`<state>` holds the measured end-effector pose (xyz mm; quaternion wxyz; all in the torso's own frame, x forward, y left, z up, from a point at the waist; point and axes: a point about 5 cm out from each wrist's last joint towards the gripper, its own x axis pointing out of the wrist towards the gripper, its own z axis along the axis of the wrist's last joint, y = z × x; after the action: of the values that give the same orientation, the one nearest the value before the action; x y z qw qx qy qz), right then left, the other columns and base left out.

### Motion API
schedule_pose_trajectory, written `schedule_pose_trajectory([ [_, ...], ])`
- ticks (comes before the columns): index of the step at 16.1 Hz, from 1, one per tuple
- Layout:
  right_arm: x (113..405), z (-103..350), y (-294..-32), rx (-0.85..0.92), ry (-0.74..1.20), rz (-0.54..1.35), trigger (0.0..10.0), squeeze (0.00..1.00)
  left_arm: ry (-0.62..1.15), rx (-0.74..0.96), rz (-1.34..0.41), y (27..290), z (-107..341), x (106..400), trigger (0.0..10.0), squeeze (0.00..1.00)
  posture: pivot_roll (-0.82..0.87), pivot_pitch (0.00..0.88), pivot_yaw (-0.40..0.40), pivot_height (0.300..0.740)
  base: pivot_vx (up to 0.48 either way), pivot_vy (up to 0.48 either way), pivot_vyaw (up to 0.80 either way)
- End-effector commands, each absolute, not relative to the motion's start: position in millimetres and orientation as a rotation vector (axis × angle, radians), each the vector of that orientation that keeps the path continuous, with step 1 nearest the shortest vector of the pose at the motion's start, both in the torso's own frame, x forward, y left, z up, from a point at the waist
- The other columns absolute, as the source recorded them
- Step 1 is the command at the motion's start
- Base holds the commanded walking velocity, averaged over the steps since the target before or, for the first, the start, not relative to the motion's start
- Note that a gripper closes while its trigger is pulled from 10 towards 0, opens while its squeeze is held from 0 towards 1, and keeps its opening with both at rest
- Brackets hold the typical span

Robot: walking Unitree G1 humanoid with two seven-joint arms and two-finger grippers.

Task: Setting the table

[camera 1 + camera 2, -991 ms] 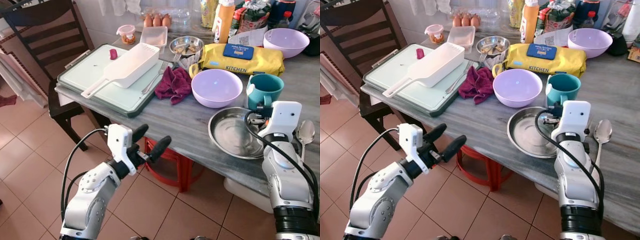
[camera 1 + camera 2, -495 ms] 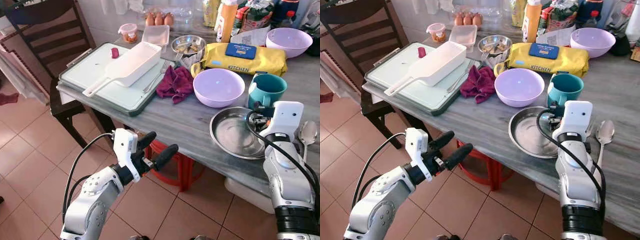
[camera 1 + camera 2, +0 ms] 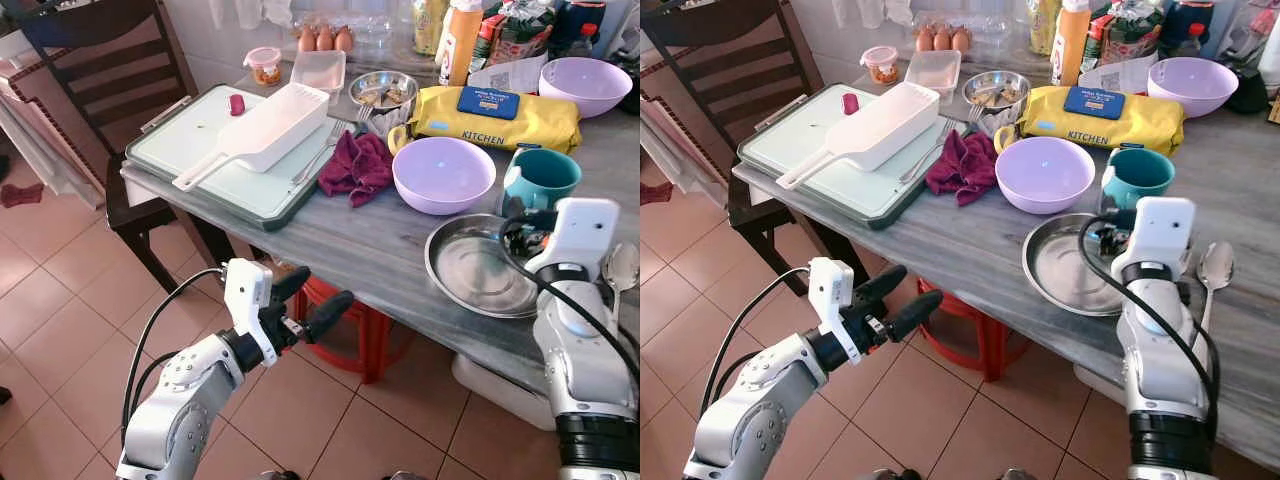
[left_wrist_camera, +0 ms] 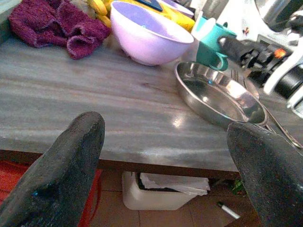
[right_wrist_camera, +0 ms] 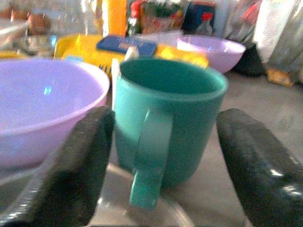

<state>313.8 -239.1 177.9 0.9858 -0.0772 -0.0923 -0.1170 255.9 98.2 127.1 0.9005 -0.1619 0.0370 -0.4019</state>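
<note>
Teal mug stands upright just ahead of the right gripper, between its wide-spread fingers, handle facing the wrist. Likely rigid, light, smooth-walled; best squeezed across the body, clear of the handle. Steel plate below, lilac bowl beside. Left gripper open, just off the table edge, above table height.
</note>
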Motion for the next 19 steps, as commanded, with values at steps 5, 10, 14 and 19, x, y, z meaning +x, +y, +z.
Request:
schedule_pose_trajectory([
  [5, 304, 201, -235, -0.209, -0.311, -0.264, 10.0, 1.0, 0.088, -0.313, -0.81, 103, 121, 257, 10.0, 0.0, -0.06, 0.124, 0.093, 0.74, 0.0, 0.0, 0.0],
  [10, 302, 209, -209, -0.181, -0.346, -0.173, 10.0, 1.0, 0.094, -0.303, -0.807, 104, 117, 259, 10.0, 0.0, -0.06, 0.122, 0.094, 0.74, 0.0, 0.0, 0.0],
  [14, 298, 196, -192, -0.149, -0.305, -0.113, 10.0, 1.0, 0.098, -0.3, -0.807, 104, 116, 258, 10.0, 0.0, -0.06, 0.125, 0.092, 0.74, 0.0, 0.0, 0.0],
  [19, 291, 169, -186, -0.104, -0.191, -0.1, 10.0, 1.0, 0.099, -0.296, -0.805, 103, 114, 258, 10.0, 0.0, -0.06, 0.13, 0.093, 0.74, 0.0, 0.0, 0.0],
])
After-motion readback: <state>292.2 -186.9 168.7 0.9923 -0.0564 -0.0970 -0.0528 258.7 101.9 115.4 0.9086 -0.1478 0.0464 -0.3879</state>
